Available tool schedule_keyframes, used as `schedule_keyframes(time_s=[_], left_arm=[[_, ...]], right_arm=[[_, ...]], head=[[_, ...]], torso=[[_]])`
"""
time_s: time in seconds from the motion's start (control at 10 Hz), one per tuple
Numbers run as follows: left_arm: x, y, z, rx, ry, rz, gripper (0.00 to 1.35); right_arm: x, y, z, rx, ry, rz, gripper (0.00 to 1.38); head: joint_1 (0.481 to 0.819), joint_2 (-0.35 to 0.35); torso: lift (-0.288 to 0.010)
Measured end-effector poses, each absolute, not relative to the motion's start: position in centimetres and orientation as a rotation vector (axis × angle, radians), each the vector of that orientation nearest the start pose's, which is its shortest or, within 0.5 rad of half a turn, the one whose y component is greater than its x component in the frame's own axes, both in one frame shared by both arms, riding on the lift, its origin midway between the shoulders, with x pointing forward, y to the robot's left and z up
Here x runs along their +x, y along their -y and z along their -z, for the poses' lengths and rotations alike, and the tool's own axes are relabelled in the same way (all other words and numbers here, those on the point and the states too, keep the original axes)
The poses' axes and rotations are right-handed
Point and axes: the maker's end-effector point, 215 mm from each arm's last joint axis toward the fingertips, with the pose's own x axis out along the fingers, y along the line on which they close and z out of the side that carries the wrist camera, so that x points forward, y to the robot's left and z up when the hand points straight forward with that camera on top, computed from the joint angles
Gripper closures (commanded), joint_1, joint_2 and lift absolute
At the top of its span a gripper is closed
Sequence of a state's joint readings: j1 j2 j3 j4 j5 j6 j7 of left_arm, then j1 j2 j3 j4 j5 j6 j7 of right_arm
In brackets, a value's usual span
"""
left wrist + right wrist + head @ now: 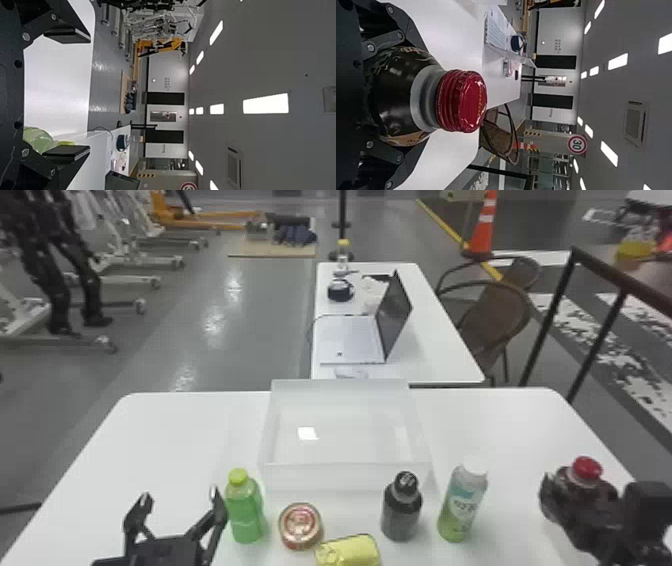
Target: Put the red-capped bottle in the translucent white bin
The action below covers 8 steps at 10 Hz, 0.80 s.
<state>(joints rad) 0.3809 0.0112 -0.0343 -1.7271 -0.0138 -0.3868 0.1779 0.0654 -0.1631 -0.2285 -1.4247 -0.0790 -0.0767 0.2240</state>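
Two fingers of the left gripper (180,497) stand apart beside the green bottle (245,511); its wrist view adds ceiling lights (265,103). Right of the translucent white bin (345,477), the right gripper (577,494) clamps the red-capped bottle (586,476), cap up, long axis near vertical.

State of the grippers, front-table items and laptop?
Red-capped bottle: capped, upright, gripped
Right gripper: shut on that bottle
Left gripper: open
White bin: open-topped, empty
Green bottle: capped, upright
Dark bottle: capped, upright
White-capped bottle: capped, upright
Red can: upright
Yellow can: seemingly on its side
Laptop: open
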Motion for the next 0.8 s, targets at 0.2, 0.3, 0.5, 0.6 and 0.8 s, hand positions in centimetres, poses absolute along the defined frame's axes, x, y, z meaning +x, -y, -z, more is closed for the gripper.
schedule_keyframes(time_s=[0.2, 0.3, 0.5, 0.6, 0.8], left_arm=[[46.2, -24.5, 34.2, -0.008, 0.160, -0.135, 0.30], [46.3, -24.4, 34.2, -0.008, 0.161, -0.133, 0.30], [46.5, -24.1, 34.3, -0.011, 0.159, -0.126, 0.30], [46.6, -24.0, 34.3, -0.013, 0.159, -0.123, 0.30], [46.9, -23.5, 34.3, -0.016, 0.161, -0.111, 0.30]], right_arm=[[57.0, 36.7, 36.1, -0.084, -0.109, 0.001, 1.17], [57.9, 36.4, 34.1, -0.078, -0.101, -0.008, 1.17], [59.8, 35.1, 32.7, -0.038, -0.087, -0.049, 1.17], [61.1, 33.7, 32.1, -0.038, -0.079, -0.079, 1.17], [64.0, 30.7, 30.4, -0.065, -0.051, -0.143, 1.17]], head=[[0.549, 0.000], [0.549, 0.000], [0.549, 0.000], [0.549, 0.000], [0.549, 0.000]], torso=[[-0.100], [-0.100], [-0.100], [-0.100], [-0.100]])
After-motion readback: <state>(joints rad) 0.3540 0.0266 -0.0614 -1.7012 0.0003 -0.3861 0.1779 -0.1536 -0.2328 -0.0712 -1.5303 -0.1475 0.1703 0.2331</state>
